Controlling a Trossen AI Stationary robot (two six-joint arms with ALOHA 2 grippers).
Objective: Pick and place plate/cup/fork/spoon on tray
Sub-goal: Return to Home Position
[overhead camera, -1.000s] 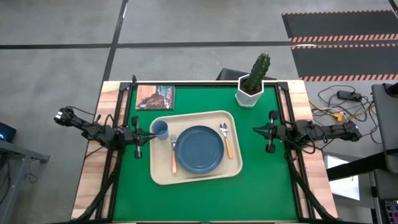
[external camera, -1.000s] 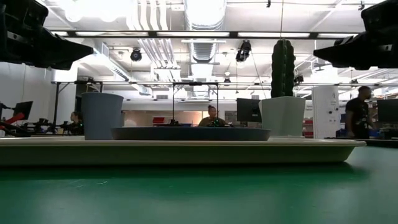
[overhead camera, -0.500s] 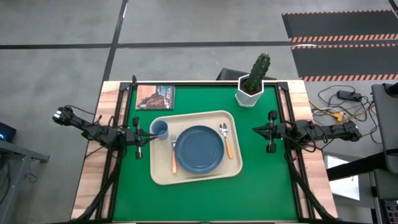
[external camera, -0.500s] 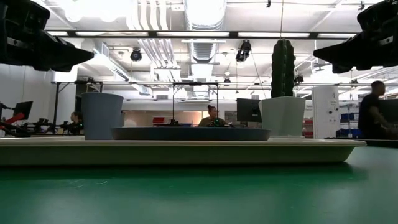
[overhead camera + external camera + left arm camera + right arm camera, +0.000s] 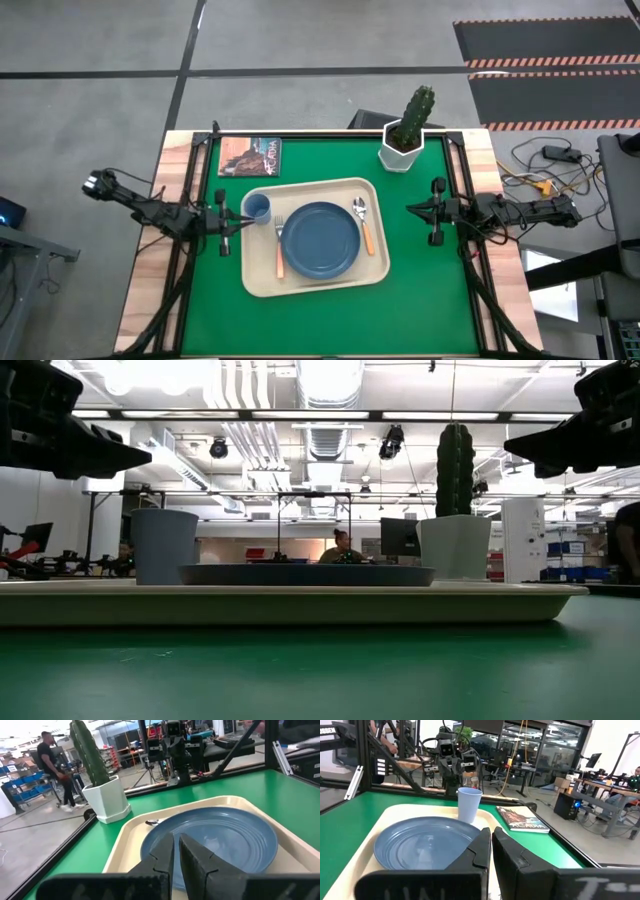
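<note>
The cream tray (image 5: 262, 280) lies at the table's middle. On it rest the dark blue plate (image 5: 318, 240), the light-blue cup (image 5: 256, 208) upright at its far left corner, the fork (image 5: 280, 252) left of the plate and the spoon (image 5: 362, 220) right of it. My left gripper (image 5: 240, 222) is shut and empty, hovering just left of the tray beside the cup; its wrist view (image 5: 176, 840) looks over the plate (image 5: 220, 840). My right gripper (image 5: 410, 208) is shut and empty, hovering right of the tray; it also shows in its wrist view (image 5: 491, 834).
A white pot with a cactus (image 5: 403, 140) stands at the far right of the green mat. A small book (image 5: 250, 156) lies at the far left. Bare green mat (image 5: 320, 320) lies near the front edge. People show in the room behind the table.
My left gripper has sunk slightly, staying beside the cup. The things on the tray have stayed where they were. A person in the room behind has walked off to the right.
</note>
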